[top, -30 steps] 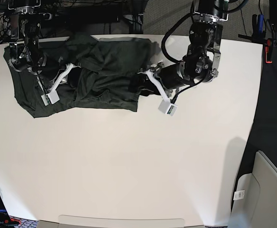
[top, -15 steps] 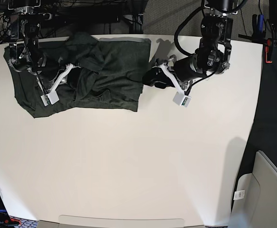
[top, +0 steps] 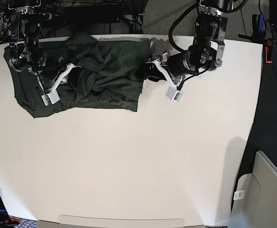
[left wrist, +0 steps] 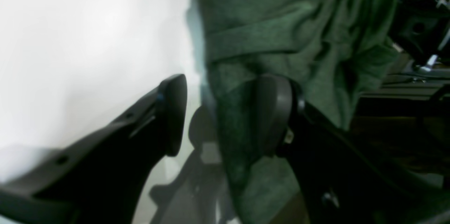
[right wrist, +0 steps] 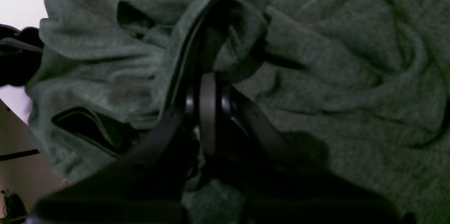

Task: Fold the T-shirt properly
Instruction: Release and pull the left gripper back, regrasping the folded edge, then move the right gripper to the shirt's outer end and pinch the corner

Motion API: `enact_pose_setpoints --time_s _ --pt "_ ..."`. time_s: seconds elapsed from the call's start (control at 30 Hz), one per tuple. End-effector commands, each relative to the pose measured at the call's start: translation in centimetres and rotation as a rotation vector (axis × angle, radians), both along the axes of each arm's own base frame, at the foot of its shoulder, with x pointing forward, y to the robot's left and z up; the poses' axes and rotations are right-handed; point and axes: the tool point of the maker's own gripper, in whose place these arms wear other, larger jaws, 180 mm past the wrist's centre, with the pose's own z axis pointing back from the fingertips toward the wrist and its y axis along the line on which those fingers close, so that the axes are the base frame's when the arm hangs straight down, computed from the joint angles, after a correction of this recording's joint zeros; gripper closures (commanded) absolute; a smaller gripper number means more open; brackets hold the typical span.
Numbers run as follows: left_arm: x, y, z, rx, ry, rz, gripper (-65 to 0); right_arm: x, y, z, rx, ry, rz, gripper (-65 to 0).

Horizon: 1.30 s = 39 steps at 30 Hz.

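In your base view, the T-shirt (top: pixel 93 71) lies crumpled at the far left part of the white table (top: pixel 138 161), partly folded over itself. Your left gripper (top: pixel 148 71) sits at the shirt's right edge, while your right gripper (top: pixel 65 78) is down in the cloth near its left half.

In your left wrist view, the left gripper (left wrist: pixel 225 111) stands wide, its 2 fingers (left wrist: pixel 174 111) spread apart. One finger is over the bare table, the other over the T-shirt (left wrist: pixel 281 34), with the shirt's edge running between them. Nothing is pinched.

In your right wrist view, the right gripper (right wrist: pixel 207 104) is closed tight, its jaws pressed together with a fold of the T-shirt (right wrist: pixel 334 76) draped over their tips; bunched cloth fills nearly the whole view.
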Motion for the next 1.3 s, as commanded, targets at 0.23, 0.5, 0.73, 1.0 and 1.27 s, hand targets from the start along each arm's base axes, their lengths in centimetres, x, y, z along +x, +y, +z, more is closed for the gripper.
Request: enact_pose_setpoints --time_s 0.23,0.5,0.73,1.0,1.27 --pt "0.2 -2.3 -0.2 -0.052 0.016 -0.024 -31.1 0.8 -0.1 1.3 0.005 -0.048 0.003 -0.1" --pt "1.5 -3.4 0.5 -0.082 0.001 -0.018 -31.0 0.8 -0.1 1.3 0.005 -0.048 0.003 -0.1" --pt "1.5 -4.2 -0.8 -0.094 0.054 -0.013 -21.4 0.8 0.3 2.4 -0.001 -0.081 0.023 -0.1" --pt "4.0 -0.5 -0.5 -0.083 0.035 0.100 -0.1 0.7 0.2 2.4 -0.004 -0.078 0.023 -0.1" --pt "6.8 6.6 1.8 -0.043 -0.049 0.271 -0.1 1.1 -1.5 2.8 -0.027 -0.089 -0.009 -0.1"
